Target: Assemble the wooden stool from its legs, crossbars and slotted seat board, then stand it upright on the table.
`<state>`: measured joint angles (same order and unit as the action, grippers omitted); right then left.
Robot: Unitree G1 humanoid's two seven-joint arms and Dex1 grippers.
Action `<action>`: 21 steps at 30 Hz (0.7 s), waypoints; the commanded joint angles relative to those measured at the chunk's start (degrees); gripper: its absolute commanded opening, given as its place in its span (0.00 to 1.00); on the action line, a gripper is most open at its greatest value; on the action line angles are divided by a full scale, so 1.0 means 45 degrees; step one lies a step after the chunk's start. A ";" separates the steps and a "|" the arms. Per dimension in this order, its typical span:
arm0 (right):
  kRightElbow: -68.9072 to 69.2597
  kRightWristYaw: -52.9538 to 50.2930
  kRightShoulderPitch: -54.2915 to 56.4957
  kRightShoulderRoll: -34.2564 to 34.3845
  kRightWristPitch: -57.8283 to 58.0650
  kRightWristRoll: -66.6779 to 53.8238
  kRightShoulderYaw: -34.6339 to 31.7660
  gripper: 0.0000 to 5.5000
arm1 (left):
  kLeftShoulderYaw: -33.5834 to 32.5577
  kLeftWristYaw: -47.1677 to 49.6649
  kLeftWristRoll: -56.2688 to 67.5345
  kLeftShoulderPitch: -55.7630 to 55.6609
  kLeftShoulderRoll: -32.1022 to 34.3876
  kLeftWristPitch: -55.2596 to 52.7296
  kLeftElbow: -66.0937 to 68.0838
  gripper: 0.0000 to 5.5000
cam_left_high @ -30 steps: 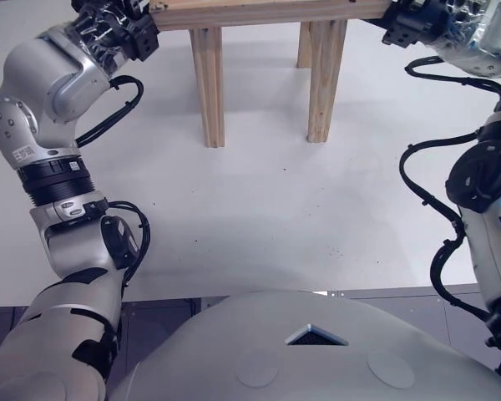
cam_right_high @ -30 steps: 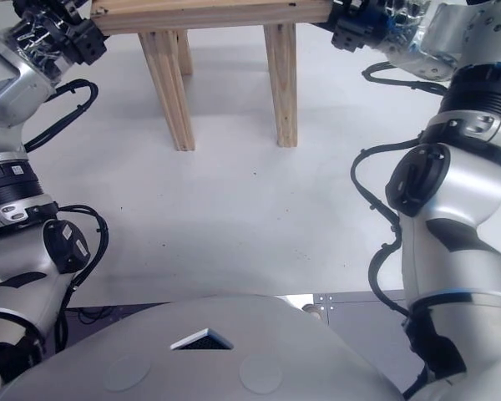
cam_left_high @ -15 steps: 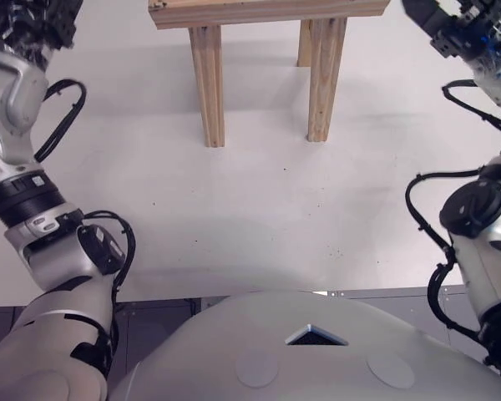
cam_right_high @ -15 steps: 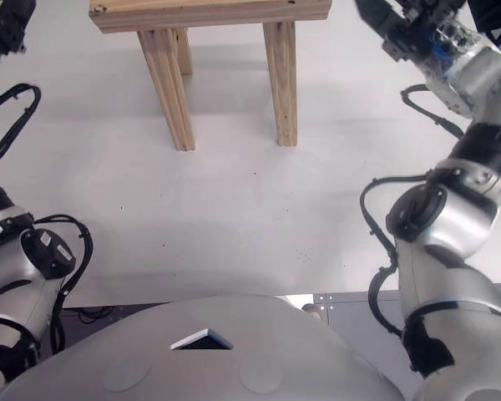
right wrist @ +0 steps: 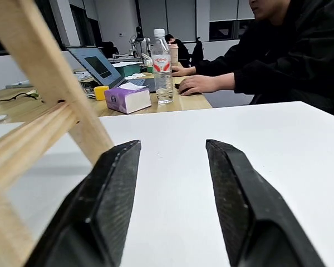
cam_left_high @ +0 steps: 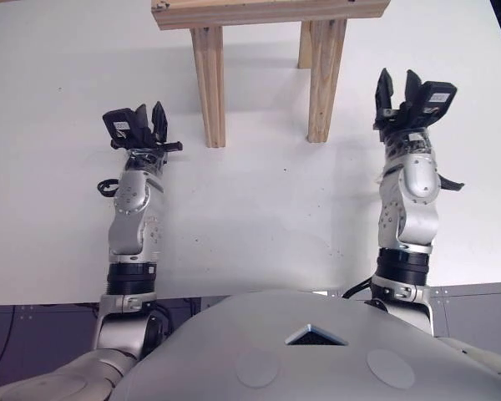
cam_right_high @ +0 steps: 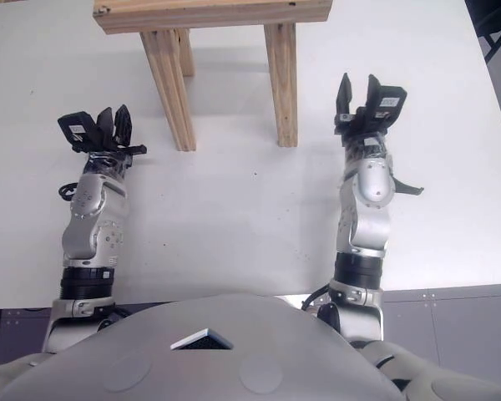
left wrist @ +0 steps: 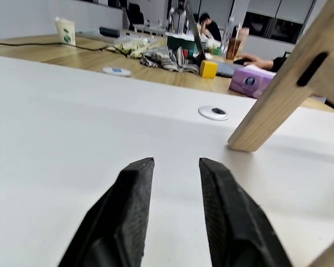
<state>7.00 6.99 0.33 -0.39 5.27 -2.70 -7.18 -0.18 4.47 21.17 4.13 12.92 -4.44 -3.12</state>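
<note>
The assembled wooden stool (cam_left_high: pixel 267 12) stands upright on its legs (cam_left_high: pixel 210 83) at the far middle of the white table (cam_left_high: pixel 259 225). Nothing holds it. My left gripper (cam_left_high: pixel 150 114) lies low over the table, to the left of the stool's near left leg, open and empty. My right gripper (cam_left_high: pixel 398 80) sits to the right of the near right leg (cam_left_high: pixel 324 79), also open and empty. In the left wrist view the black fingers (left wrist: pixel 131 200) point past a stool leg (left wrist: pixel 278 94). The right wrist view has a leg and crossbar (right wrist: pixel 55 78) beside the fingers (right wrist: pixel 234 189).
The table's front edge (cam_left_high: pixel 259 288) runs just ahead of my torso, and its right edge (cam_right_high: pixel 494 125) lies beyond my right arm. Bare tabletop stretches between my two forearms. Beyond the table stands a desk with a laptop (right wrist: pixel 97 64) and a bottle (right wrist: pixel 162 67).
Both grippers have let go of the seat board's ends and swung outward, then down toward the table on either side of the stool. The stool has stayed standing.
</note>
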 commanded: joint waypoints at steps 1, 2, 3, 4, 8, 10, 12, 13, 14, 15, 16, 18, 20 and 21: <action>0.0440 -0.0427 -0.0777 0.0347 -0.0067 0.0244 0.0642 0.29 | -0.0050 -0.0212 -0.0628 0.0510 -0.0363 -0.0014 -0.0513 0.16; 0.0524 -0.0499 -0.0908 0.0374 -0.0102 0.0267 0.0804 0.26 | -0.0027 -0.0317 -0.0726 0.0648 -0.0420 -0.0077 -0.0649 0.14; 0.0576 -0.0566 -0.1001 0.0396 -0.0144 0.0310 0.0958 0.23 | -0.0015 -0.0421 -0.0806 0.0776 -0.0461 -0.0156 -0.0784 0.11; 0.0604 -0.0660 -0.1069 0.0418 -0.0178 0.0351 0.1113 0.20 | -0.0030 -0.0543 -0.0873 0.0886 -0.0488 -0.0228 -0.0896 0.09; 0.0652 -0.0929 -0.1249 0.0531 -0.0483 0.0632 0.1694 0.08 | -0.0170 -0.1031 -0.1022 0.1162 -0.0460 -0.0470 -0.1375 0.00; 0.0718 -0.1039 -0.1362 0.0625 -0.0617 0.0811 0.2027 0.01 | -0.0323 -0.1302 -0.0999 0.1299 -0.0391 -0.0565 -0.1606 0.00; 0.0724 -0.1139 -0.1458 0.0668 -0.0727 0.0888 0.2227 0.01 | -0.0409 -0.1494 -0.1015 0.1367 -0.0403 -0.0666 -0.1748 0.00; 0.0705 -0.1207 -0.1490 0.0686 -0.0759 0.0890 0.2294 0.01 | -0.0465 -0.1585 -0.1022 0.1365 -0.0409 -0.0713 -0.1778 0.00; 0.0700 -0.1265 -0.1510 0.0701 -0.0775 0.0878 0.2351 0.01 | -0.0522 -0.1666 -0.1028 0.1347 -0.0412 -0.0764 -0.1800 0.00; 0.0681 -0.1311 -0.1506 0.0702 -0.0788 0.0859 0.2391 0.01 | -0.0563 -0.1747 -0.1055 0.1303 -0.0406 -0.0806 -0.1785 0.00; 0.0632 -0.1383 -0.1477 0.0728 -0.0803 0.0875 0.2459 0.01 | -0.0633 -0.1900 -0.1090 0.1220 -0.0330 -0.0821 -0.1703 0.00; 0.0457 -0.1475 -0.1288 0.0684 -0.0796 0.0818 0.2444 0.01 | -0.0896 -0.2043 -0.1152 0.0945 -0.0206 -0.0843 -0.1473 0.00; 0.0433 -0.1560 -0.1163 0.0661 -0.0738 0.0781 0.2431 0.01 | -0.1203 -0.2129 -0.1130 0.0730 -0.0105 -0.0912 -0.1361 0.00; 0.0462 -0.1576 -0.1161 0.0642 -0.0722 0.0751 0.2418 0.01 | -0.1273 -0.2171 -0.1156 0.0692 -0.0116 -0.0920 -0.1326 0.00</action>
<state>9.06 0.25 -5.78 1.74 1.99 0.64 3.80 -5.09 -4.60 16.34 8.07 11.85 -7.54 -9.82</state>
